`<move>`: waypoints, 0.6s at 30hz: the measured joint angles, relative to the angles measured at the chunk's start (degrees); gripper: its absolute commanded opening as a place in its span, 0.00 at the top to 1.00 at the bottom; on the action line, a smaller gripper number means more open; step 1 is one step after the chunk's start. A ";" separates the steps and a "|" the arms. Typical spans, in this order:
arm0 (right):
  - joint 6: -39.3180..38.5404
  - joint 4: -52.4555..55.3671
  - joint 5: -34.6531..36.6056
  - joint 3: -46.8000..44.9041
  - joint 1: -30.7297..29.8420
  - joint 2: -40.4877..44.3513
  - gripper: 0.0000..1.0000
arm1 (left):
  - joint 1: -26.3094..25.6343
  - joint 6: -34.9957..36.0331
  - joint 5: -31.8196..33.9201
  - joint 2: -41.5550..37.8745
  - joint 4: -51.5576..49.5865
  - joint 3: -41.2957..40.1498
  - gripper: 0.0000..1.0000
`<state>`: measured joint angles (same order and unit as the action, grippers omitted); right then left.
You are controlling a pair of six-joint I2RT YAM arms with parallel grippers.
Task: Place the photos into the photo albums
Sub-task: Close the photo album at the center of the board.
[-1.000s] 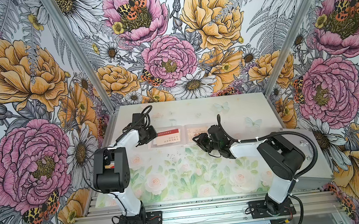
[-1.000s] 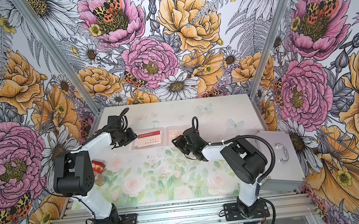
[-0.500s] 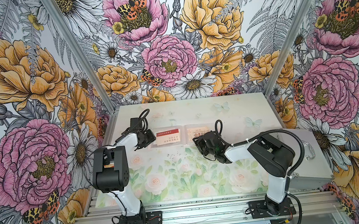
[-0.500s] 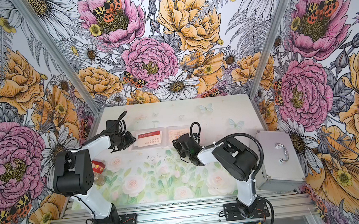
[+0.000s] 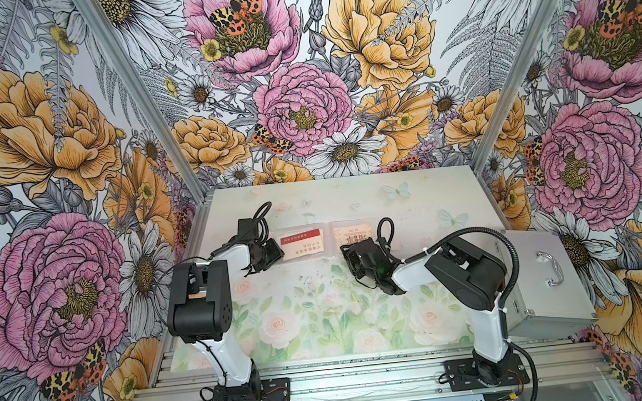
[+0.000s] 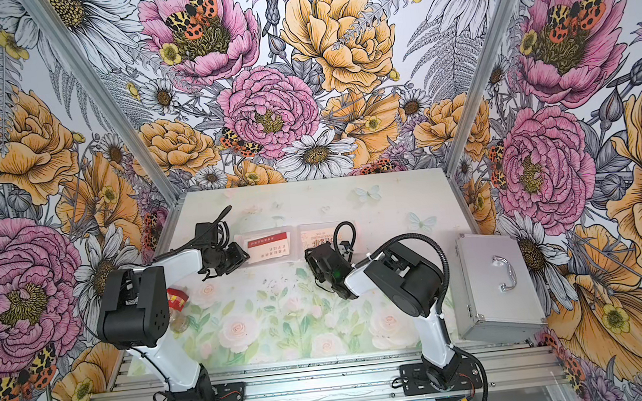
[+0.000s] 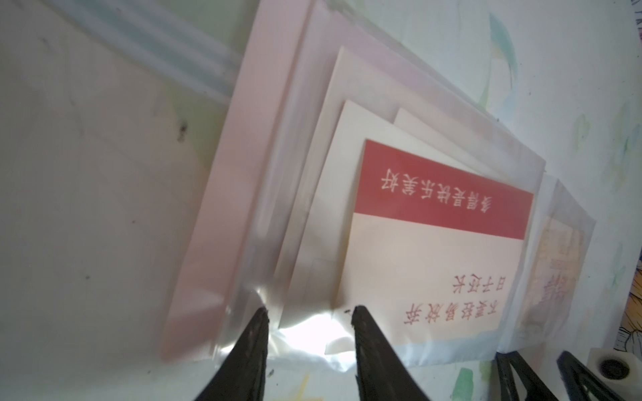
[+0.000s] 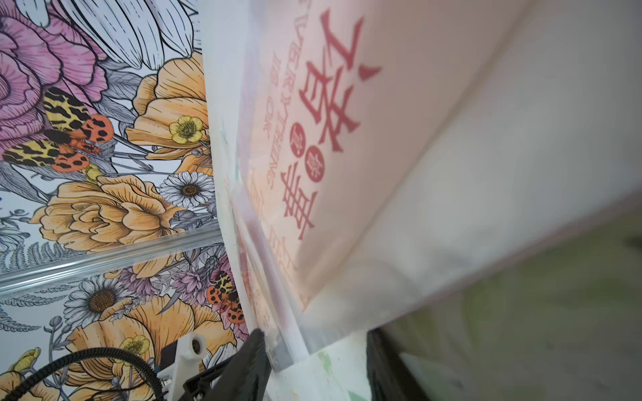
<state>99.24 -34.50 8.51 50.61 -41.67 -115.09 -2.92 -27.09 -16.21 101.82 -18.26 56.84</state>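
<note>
Fingers (image 7: 243,354) of left gripper (image 5: 278,253): black, tapered, parted. Tips rest on the glossy clear sleeve at the near edge of the photo album's left page, nothing clamped between them. Right gripper (image 5: 347,252) fingers (image 8: 246,368) straddle the right page's near edge; grasping or not, cannot tell. Album thin, pale pink, lying open far-centre on table (image 5: 351,194). Of the photos: red-banded cream card (image 7: 434,243) atop fanned cream cards, left page; cream card (image 8: 333,104) with red characters, right page. Since a second ago: right elbow swung left, uncovering more of the silver case (image 5: 538,269); album unmoved.
</note>
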 measured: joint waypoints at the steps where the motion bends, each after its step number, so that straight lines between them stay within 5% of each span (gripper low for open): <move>1: 0.17 -0.70 0.59 0.00 0.00 -0.31 0.51 | -0.42 -0.02 -0.04 -0.07 0.70 -0.33 0.58; 18: 0.13 -18.12 4.37 1.22 1.75 -9.25 0.56 | -1.07 -1.86 -0.52 -6.67 1.11 -4.50 0.59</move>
<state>99.37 -52.62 12.88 51.83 -39.92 -124.33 -3.99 -28.95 -16.73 95.15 -17.15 52.34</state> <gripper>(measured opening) 0.442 0.415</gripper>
